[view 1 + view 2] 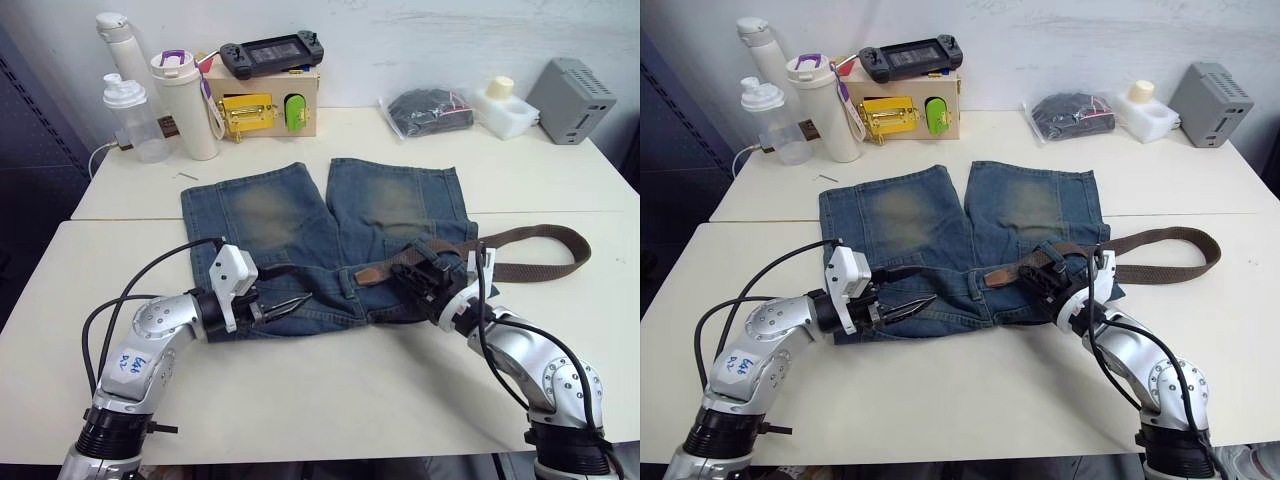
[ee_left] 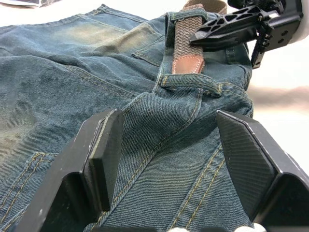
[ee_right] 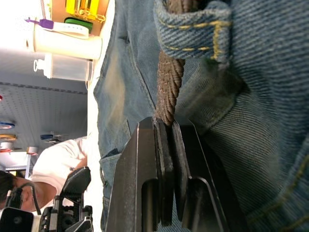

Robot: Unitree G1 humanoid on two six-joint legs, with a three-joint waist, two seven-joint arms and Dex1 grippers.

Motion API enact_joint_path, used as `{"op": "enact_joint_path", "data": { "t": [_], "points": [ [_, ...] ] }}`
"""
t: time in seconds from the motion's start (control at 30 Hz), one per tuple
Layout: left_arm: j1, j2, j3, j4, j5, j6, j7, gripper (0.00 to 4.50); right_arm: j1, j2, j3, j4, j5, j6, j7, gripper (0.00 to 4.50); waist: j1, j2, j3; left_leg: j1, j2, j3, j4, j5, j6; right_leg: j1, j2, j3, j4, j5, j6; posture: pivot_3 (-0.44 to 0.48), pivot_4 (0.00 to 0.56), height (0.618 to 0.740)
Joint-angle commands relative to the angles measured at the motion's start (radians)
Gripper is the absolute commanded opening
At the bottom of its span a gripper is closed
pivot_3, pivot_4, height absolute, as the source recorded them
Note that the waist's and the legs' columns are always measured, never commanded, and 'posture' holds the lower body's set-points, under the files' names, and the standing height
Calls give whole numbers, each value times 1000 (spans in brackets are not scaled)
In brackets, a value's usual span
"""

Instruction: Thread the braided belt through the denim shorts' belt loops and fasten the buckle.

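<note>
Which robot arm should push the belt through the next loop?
Probably the right: the right gripper is already clamped on the braided belt, just past a belt loop. The left gripper is open over the denim shorts.

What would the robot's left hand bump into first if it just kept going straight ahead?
Probably the denim shorts: the open left hand points along the waistband toward a belt loop and the braided belt's tip.
</note>
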Motion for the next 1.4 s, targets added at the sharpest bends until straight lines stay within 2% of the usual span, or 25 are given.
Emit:
{"op": "enact_joint_path", "data": {
  "t": [0.03,0.27,0.5,0.7,1.03,1.13,1.27,1.37,1.4],
  "points": [
    [-10,8,14,-18,5,-20,-5,3380,0,-5,27,-68,13,20,27,0,0,0,0,0,0,0,0,0,0,0,0,0,0,0,0,0,150,646],
    [-22,3,9,-11,7,-19,-5,3380,-16,17,76,-82,-21,17,32,0,-1,0,0,0,1,0,-1,0,0,0,0,1,0,0,0,0,150,646],
    [-22,3,7,-11,13,-25,-4,3380,-14,-8,140,-103,-78,68,79,0,-1,0,0,0,1,0,-1,0,0,0,0,0,0,0,0,0,150,646],
    [-12,11,1,1,76,-100,-4,3380,-34,17,182,-91,-69,77,87,0,-2,0,0,0,1,1,-1,0,-1,1,-1,1,0,0,0,0,150,646],
    [58,94,-69,61,313,-569,-98,3380,-74,34,205,-41,-33,93,83,0,1,0,0,-1,2,2,-1,-1,-1,-1,-1,1,-1,0,-1,0,150,646],
    [36,80,-88,148,468,-820,-12,3380,-74,43,203,-33,-11,88,76,0,2,0,0,-2,2,2,-1,-1,-1,0,-3,2,-2,0,-1,0,150,646],
    [4,75,-112,250,639,-1045,94,3380,-76,56,202,-33,11,76,67,0,1,0,0,-5,2,2,0,-1,-1,-1,-5,3,-3,0,-1,0,150,646],
    [-21,61,-91,327,803,-1186,259,3380,-77,65,200,-34,27,70,58,0,-1,0,0,-5,2,2,0,-1,-1,0,-7,2,-4,0,-1,0,150,646],
    [-26,49,-82,344,818,-1218,300,3380,-77,65,200,-34,30,69,56,0,-1,0,0,-5,2,2,0,-1,-1,0,-8,1,-4,0,0,0,150,646]
  ]
}}
